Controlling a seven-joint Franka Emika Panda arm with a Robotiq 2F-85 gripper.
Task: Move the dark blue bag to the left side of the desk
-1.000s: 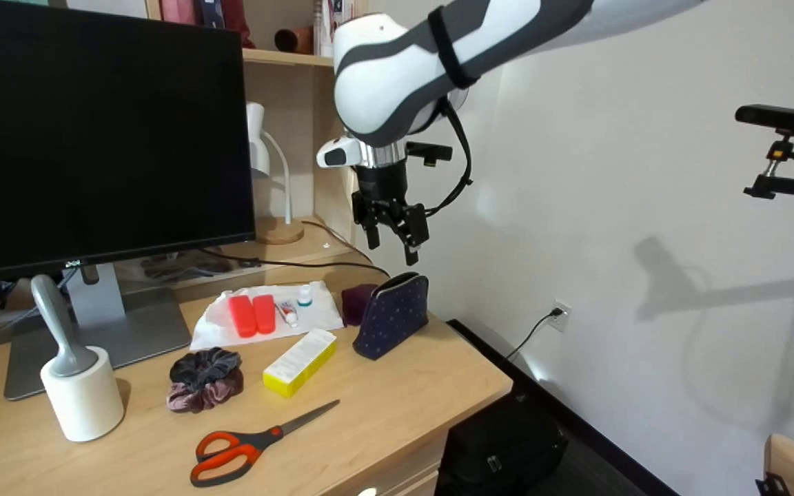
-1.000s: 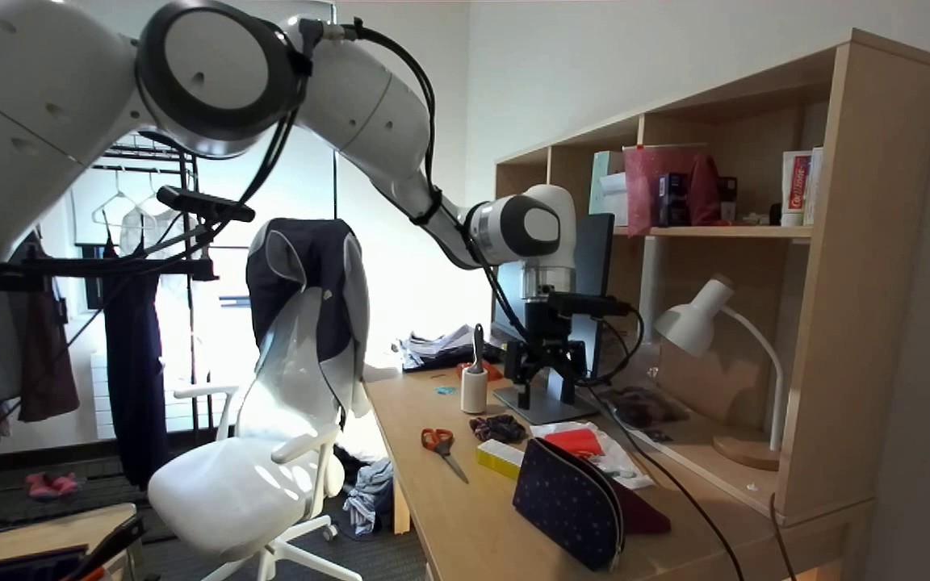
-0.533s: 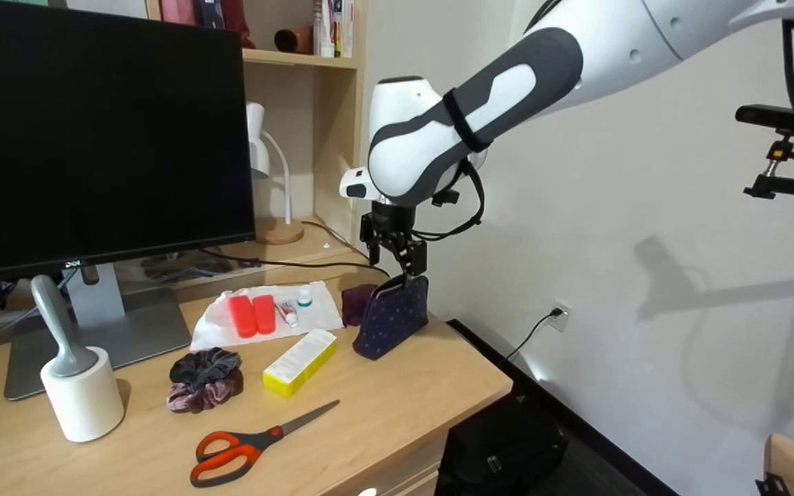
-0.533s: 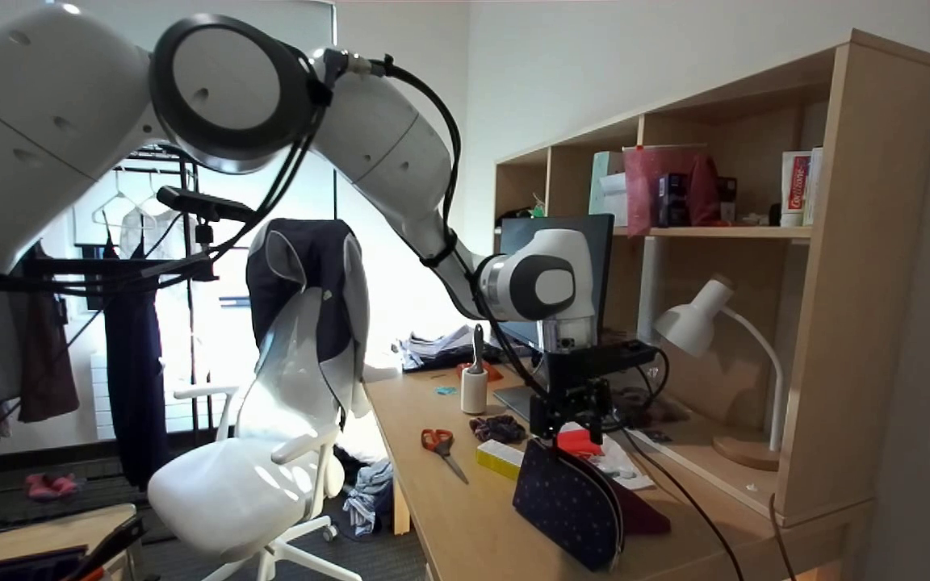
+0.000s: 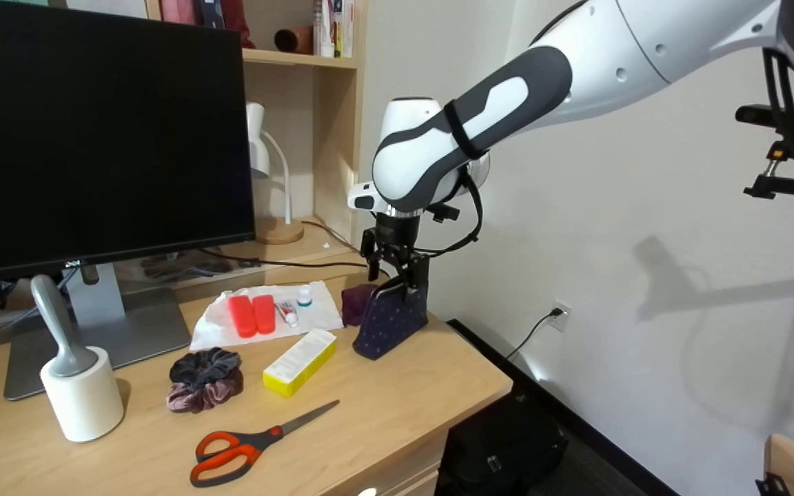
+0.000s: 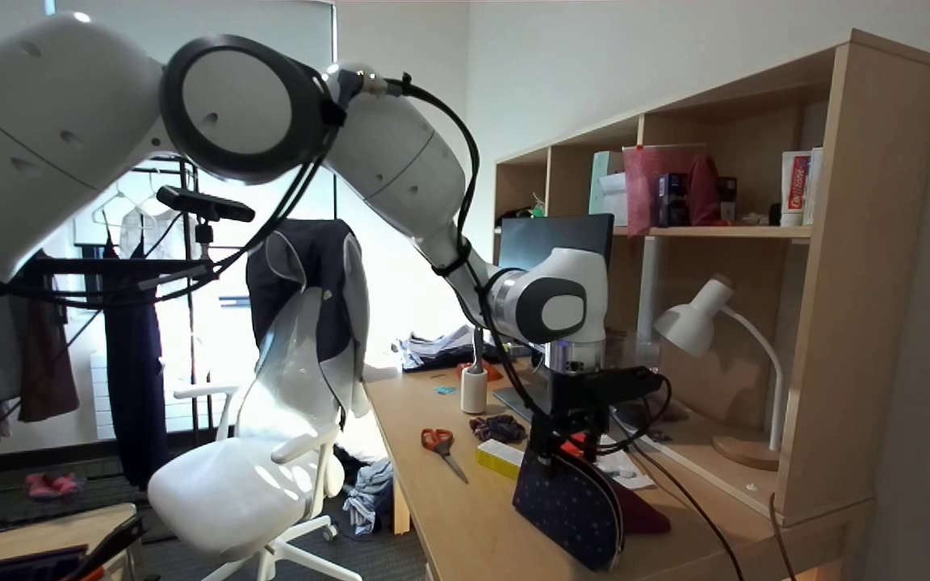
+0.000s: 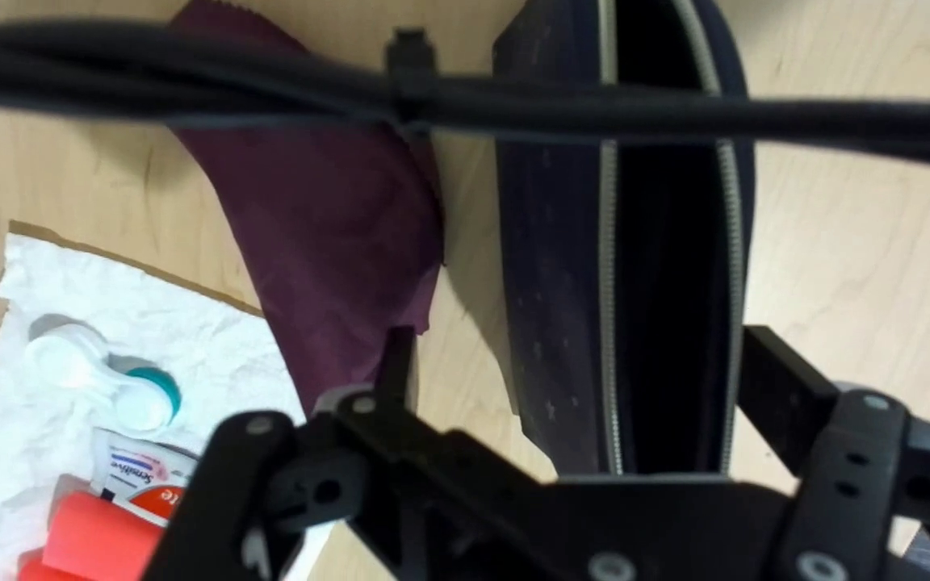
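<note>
Well, a white-and-red tube [image 7: 144,474] says "Sensitive". The dark blue, pale-spotted bag [image 5: 390,327] stands with its mouth up near one side edge of the wooden table [image 5: 397,406], its long side pointing there. The jaws are spread around it.

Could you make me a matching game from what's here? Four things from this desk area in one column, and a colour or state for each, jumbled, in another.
Things
1. dark blue bag
2. scissors
3. desk lamp
4. oblong box

Colours and states
A. yellow sides, white top
B. unzipped, between the spread fingers
C. white, on a round wooden base
D. red and dark grey at one end, lying flat

Right pairs: 1-B, 2-D, 3-C, 4-A
</note>
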